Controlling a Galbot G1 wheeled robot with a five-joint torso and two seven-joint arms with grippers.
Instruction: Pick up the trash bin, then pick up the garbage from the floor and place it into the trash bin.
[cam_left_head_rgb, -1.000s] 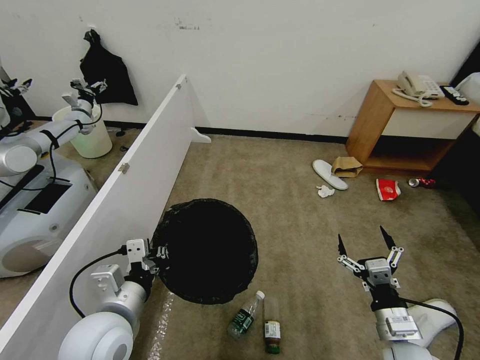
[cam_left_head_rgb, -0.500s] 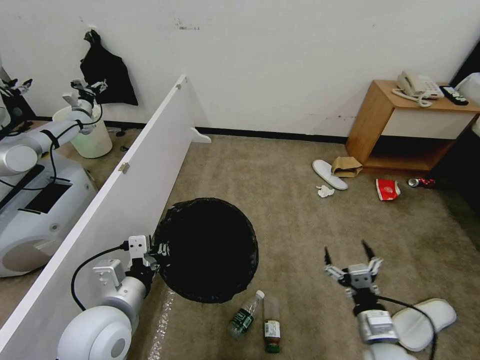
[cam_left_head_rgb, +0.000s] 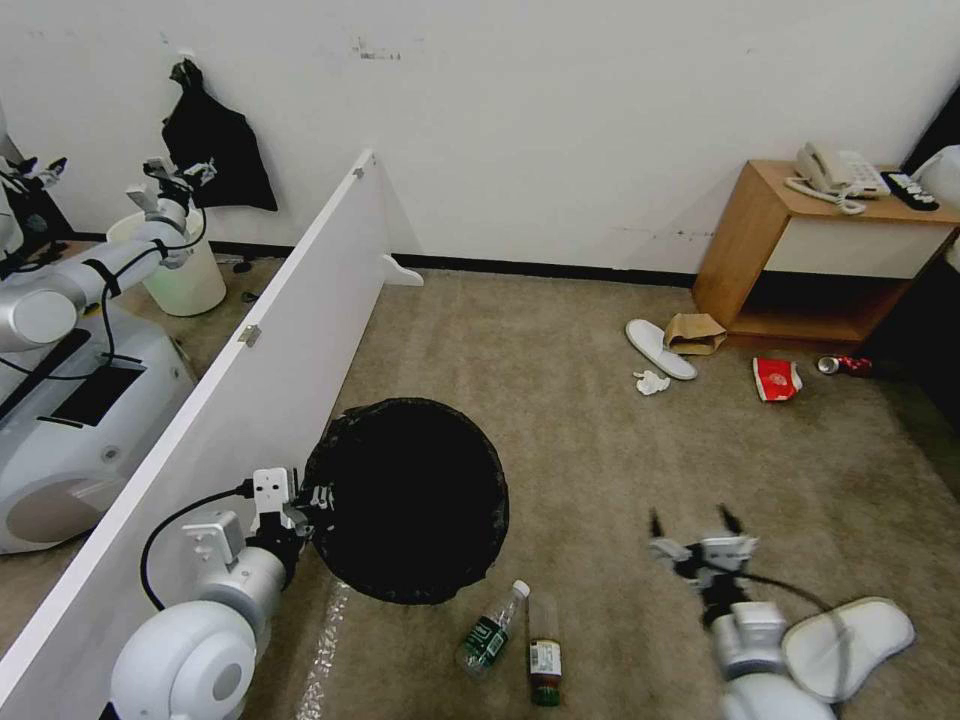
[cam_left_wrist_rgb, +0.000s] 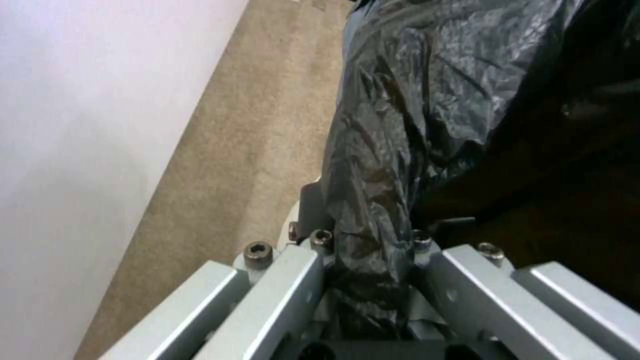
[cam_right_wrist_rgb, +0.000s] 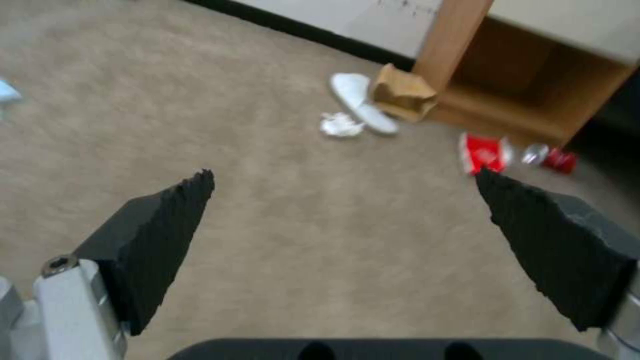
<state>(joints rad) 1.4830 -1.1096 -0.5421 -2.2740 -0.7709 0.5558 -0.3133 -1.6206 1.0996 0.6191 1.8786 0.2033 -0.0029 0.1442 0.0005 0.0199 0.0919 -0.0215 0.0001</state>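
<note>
The trash bin (cam_left_head_rgb: 410, 500), lined with a black bag, is held up off the carpet at my lower left. My left gripper (cam_left_head_rgb: 305, 505) is shut on its rim; the left wrist view shows the crinkled bag (cam_left_wrist_rgb: 373, 190) pinched between the fingers. My right gripper (cam_left_head_rgb: 692, 522) hangs open over bare carpet, its fingers (cam_right_wrist_rgb: 160, 225) wide apart. Two bottles (cam_left_head_rgb: 490, 630) (cam_left_head_rgb: 544, 650) lie just in front of the bin. A slipper (cam_left_head_rgb: 660, 348), brown paper bag (cam_left_head_rgb: 693, 332), tissue (cam_left_head_rgb: 650, 382), red cup (cam_left_head_rgb: 776, 379) and red can (cam_left_head_rgb: 845, 365) lie farther off. Another slipper (cam_left_head_rgb: 848, 648) lies beside my right arm.
A white partition board (cam_left_head_rgb: 230, 370) runs along the bin's left side. Behind it are another robot (cam_left_head_rgb: 70, 400) and a pale bin (cam_left_head_rgb: 185, 270). A wooden nightstand (cam_left_head_rgb: 800, 260) with a telephone (cam_left_head_rgb: 835, 172) stands at the far right against the wall.
My right gripper has moved down and slightly left, still open, uncovering the near slipper. The left gripper keeps its hold on the bin rim.
</note>
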